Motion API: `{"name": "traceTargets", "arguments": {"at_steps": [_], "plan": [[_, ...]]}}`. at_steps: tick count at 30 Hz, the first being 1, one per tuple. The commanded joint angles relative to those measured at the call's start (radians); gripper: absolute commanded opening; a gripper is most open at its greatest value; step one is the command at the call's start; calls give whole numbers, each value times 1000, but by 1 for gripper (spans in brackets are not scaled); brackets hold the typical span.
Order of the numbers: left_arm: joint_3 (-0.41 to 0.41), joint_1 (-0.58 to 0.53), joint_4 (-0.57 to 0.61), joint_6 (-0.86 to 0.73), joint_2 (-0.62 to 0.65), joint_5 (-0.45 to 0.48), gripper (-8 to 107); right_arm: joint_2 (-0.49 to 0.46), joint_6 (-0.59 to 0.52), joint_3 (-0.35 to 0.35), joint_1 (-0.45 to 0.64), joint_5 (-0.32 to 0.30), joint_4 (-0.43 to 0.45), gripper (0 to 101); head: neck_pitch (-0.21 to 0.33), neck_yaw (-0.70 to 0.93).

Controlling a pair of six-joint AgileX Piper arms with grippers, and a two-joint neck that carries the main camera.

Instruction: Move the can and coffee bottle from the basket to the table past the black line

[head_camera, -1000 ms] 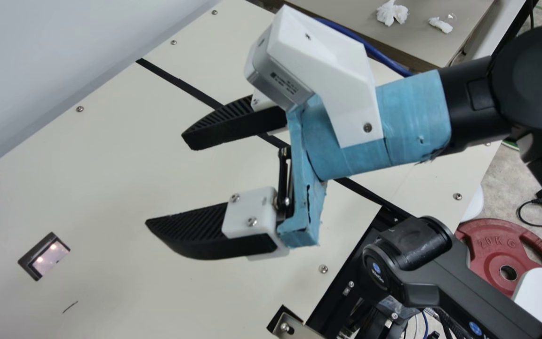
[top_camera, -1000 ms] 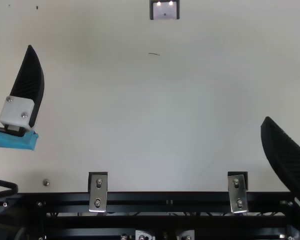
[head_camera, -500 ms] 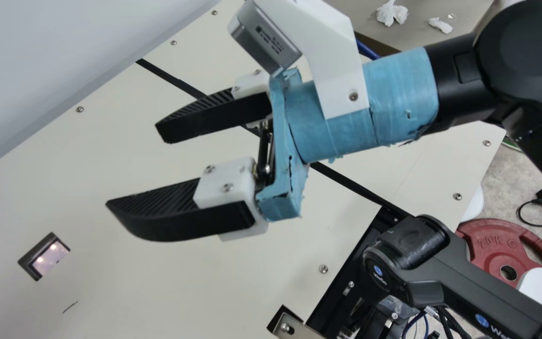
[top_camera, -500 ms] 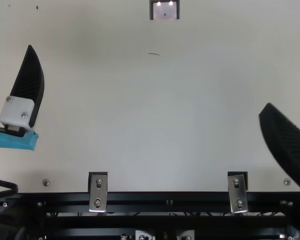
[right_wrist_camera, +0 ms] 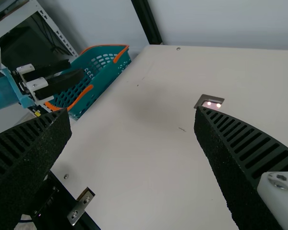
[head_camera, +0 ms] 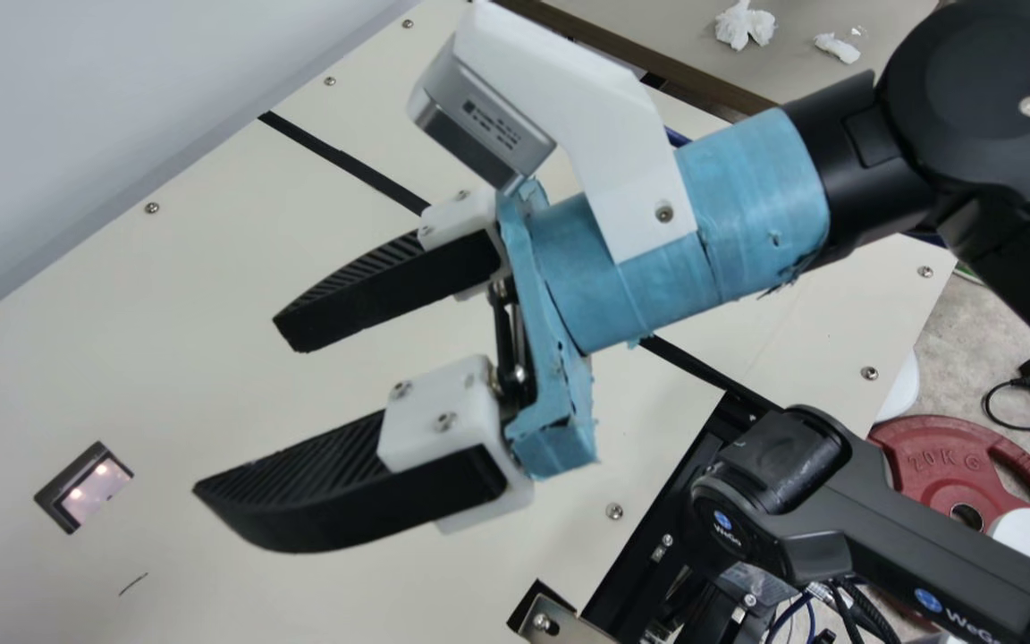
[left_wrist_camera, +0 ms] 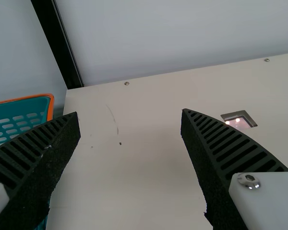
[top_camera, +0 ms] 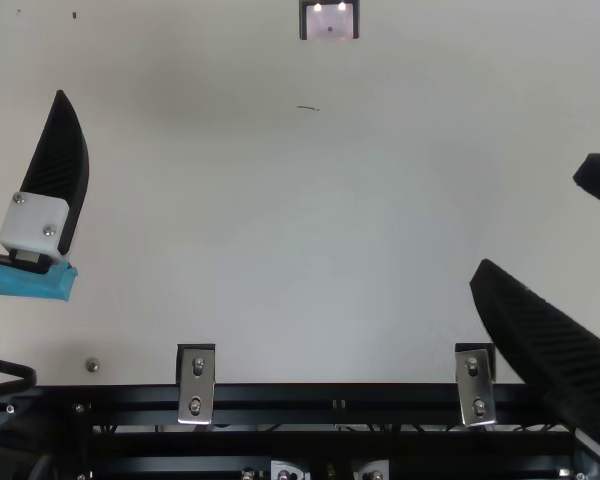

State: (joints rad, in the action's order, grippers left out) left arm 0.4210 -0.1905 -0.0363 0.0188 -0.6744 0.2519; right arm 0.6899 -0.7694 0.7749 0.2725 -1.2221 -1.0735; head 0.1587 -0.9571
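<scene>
While left claw (left_wrist_camera: 130, 112) and right claw (head_camera: 242, 411) stand open, pick-up seems pending; next, left likely reaches into the basket (right_wrist_camera: 104, 79).

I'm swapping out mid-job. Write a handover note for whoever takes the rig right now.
Left gripper: open, nothing between its fingers, near the teal basket.
Right gripper: open, empty, above the table.
Can and coffee bottle: whereabouts unclear, I cannot tell.
Done: no transfer I can confirm.
Left: locate both, then bring whichever isn't across past the black line.
</scene>
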Motion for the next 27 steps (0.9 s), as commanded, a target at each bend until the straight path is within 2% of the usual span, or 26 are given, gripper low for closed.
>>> {"name": "traceTargets", "arguments": {"at_steps": [1, 8, 13, 19, 27], "plan": [[0, 0, 0, 0, 0, 0, 90, 0, 0, 0, 0, 0, 0, 101, 26, -20], [0, 0, 0, 0, 0, 0, 90, 0, 0, 0, 0, 1, 0, 101, 26, -20], [0, 0, 0, 0, 0, 0, 90, 0, 0, 0, 0, 1, 0, 101, 5, 33], [0, 0, 0, 0, 0, 0, 90, 0, 0, 0, 0, 1, 0, 101, -16, 206], [0, 0, 0, 0, 0, 0, 90, 0, 0, 0, 0, 1, 0, 101, 1, 500]]}}
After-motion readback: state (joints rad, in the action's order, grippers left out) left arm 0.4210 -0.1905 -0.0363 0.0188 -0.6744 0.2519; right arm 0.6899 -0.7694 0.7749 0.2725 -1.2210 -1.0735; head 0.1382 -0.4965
